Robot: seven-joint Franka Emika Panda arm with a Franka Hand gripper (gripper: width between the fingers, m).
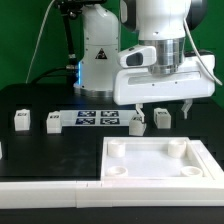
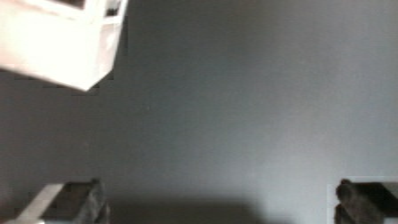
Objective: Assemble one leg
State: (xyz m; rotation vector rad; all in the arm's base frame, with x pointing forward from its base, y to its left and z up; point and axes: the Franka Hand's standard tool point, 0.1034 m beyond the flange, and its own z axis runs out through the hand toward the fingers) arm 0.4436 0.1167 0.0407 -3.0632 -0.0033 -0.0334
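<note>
Pincer (image 2: 214,205) (spread wide) cropped, blurred

the big white arm (image 1: 160,25) hangs down from above. its gripper (image 1: 163,108), wide and white, points straight down. the two dark fingers (image 1: 140,113) are spread far apart. in the wrist view both fingertips (image 2: 64,202) show at the edges, with nothing held between them
</note>
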